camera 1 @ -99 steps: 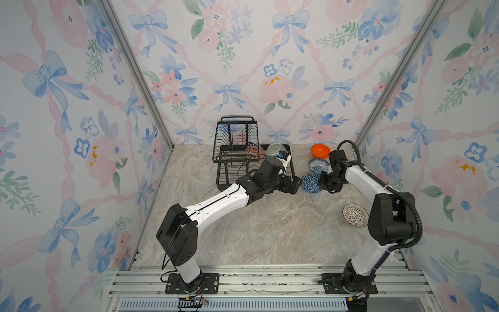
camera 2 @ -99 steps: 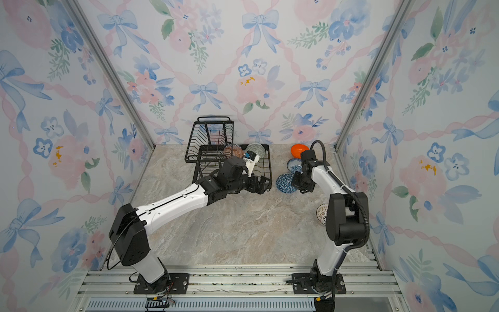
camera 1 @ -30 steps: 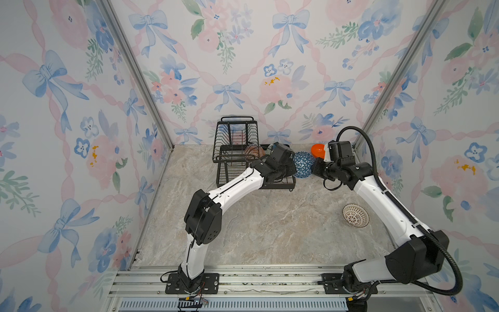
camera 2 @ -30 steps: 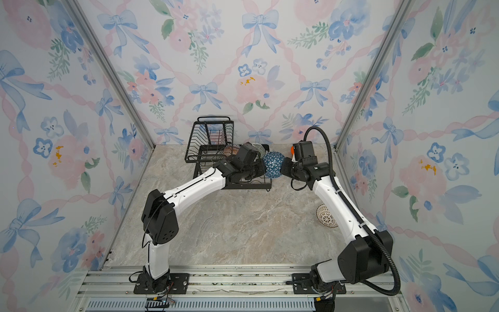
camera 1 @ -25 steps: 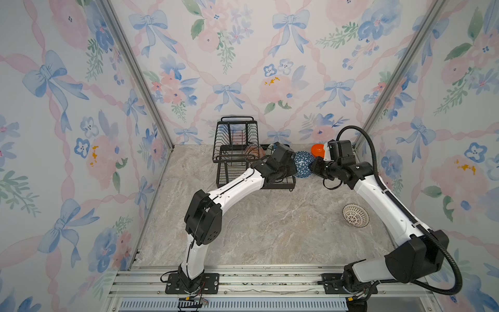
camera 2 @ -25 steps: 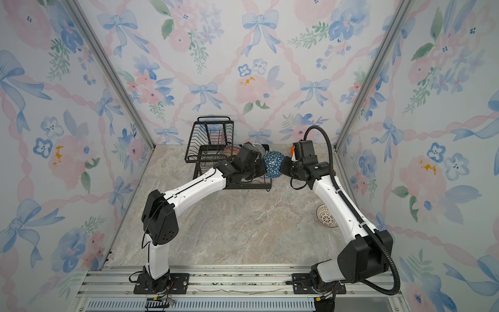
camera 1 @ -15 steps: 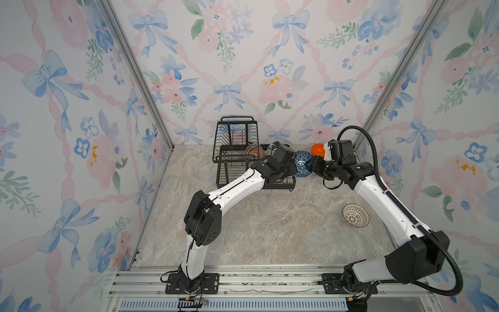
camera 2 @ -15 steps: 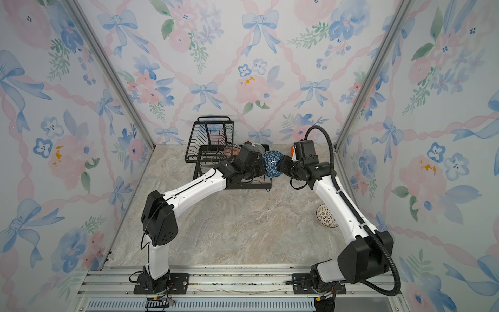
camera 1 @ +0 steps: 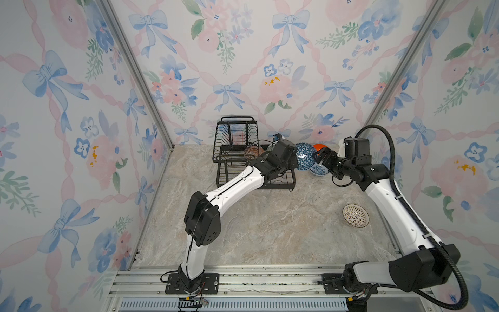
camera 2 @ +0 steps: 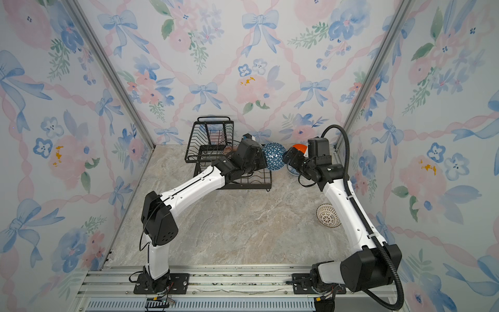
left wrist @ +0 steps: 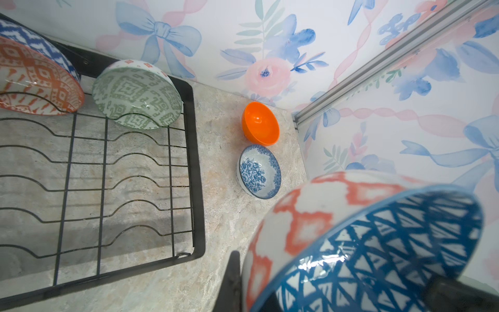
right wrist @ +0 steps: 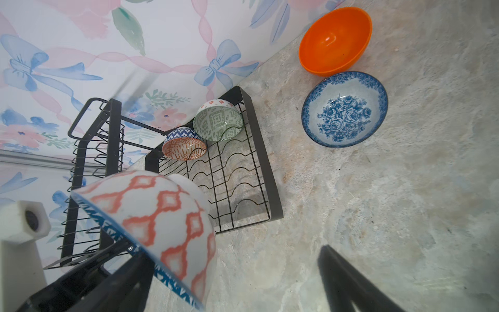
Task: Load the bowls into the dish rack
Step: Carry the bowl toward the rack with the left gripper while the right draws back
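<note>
Table [camera 1: 270, 232]: marble-look, walled in by flowered paper.

Dish rack [camera 1: 234, 135]: stands at the back, left of centre. Black wire, with wavy dividers across the flat base and a raised basket behind. Carries two bowls, the green-patterned bowl [left wrist: 136, 94] and the orange-patterned bowl [left wrist: 35, 81], side by side at the back of the base, on edge in the dividers, mouths toward the front.

Left gripper [camera 1: 293, 162]: clamped on the rim of the blue-triangle bowl [camera 1: 304, 160], one finger inside and one outside by the look of it. Holds it in the air just past the rack's right edge.

Right gripper [camera 1: 319, 158]: spread wide, empty, just beside that bowl. Touching or not, cannot tell.

Blue-triangle bowl: round, so no long axis. Tipped nearly on edge, mouth up and toward the front, foot toward the back wall. Looks like glazed pottery: stiff, slick, moderately heavy, apt to chip against wire. Best pinched at the rim, as here. Probably wants lowering rim-first into a free divider.

On the table: flowered blue bowl [left wrist: 259, 171] and plain orange bowl [left wrist: 260, 124], close together in the back right corner, mouths upward. Lattice bowl [camera 1: 355, 215] well apart, nearer the front right.
</note>
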Tool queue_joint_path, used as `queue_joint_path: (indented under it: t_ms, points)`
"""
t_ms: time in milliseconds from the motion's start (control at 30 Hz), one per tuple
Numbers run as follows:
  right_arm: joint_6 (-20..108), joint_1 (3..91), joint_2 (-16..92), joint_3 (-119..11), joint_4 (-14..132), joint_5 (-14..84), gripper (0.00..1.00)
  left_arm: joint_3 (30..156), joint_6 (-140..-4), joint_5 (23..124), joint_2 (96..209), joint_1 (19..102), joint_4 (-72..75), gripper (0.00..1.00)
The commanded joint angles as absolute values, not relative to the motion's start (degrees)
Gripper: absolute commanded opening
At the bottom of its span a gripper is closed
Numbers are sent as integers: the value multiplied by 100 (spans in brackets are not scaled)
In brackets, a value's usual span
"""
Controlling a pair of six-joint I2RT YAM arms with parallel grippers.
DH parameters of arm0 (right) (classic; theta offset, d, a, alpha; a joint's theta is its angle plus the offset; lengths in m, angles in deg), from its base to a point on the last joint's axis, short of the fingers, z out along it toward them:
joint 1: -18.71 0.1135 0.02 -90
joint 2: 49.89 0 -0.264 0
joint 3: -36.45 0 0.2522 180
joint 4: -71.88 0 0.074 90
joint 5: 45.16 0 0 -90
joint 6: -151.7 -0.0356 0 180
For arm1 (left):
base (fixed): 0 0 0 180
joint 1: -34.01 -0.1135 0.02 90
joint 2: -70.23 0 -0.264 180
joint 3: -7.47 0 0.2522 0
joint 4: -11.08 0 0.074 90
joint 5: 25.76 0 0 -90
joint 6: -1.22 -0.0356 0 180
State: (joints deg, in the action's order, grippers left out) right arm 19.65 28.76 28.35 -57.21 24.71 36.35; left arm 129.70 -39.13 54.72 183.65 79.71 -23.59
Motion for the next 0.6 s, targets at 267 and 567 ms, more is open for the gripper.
queue_joint_path:
  t_ms: [267, 567]
  points:
    - [40, 2680, 2794, -6421, 2813, 3158, 97, 13740, -4708, 4774, 18506, 7901, -2066, 0]
    - [-1275, 2922, 2773, -6559, 3526, 3203, 97, 13474, -5261, 4234, 18519, 7963, -1342, 0]
